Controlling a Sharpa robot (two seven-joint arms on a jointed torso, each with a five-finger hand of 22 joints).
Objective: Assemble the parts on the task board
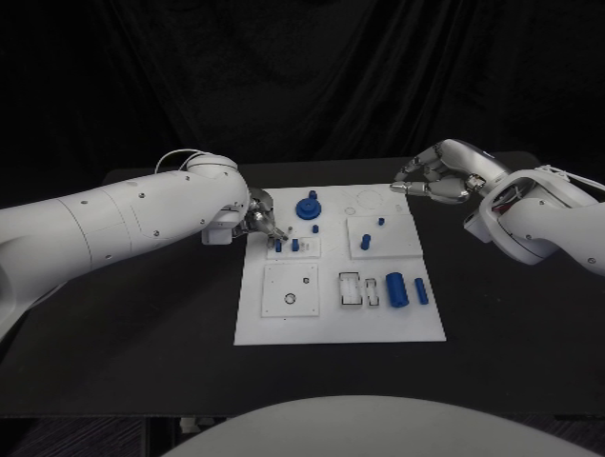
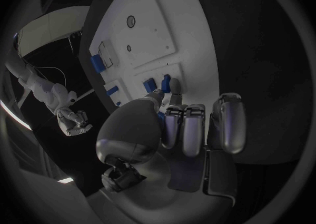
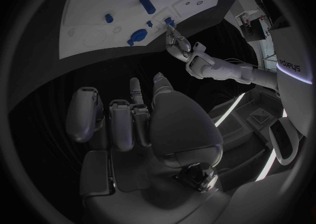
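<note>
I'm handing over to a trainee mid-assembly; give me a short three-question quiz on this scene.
1. True or false: the right hand is holding a blue part.
2. Which hand is at the small blue pegs near the task board's left edge? A) left hand B) right hand
3. Fill in: the two blue cylinders lie on the board's ____ side, toward the robot.

Key:
1. False; it hovers off the board's far right corner, nothing in it.
2. A; its fingertips reach the pegs.
3. Right.
</note>
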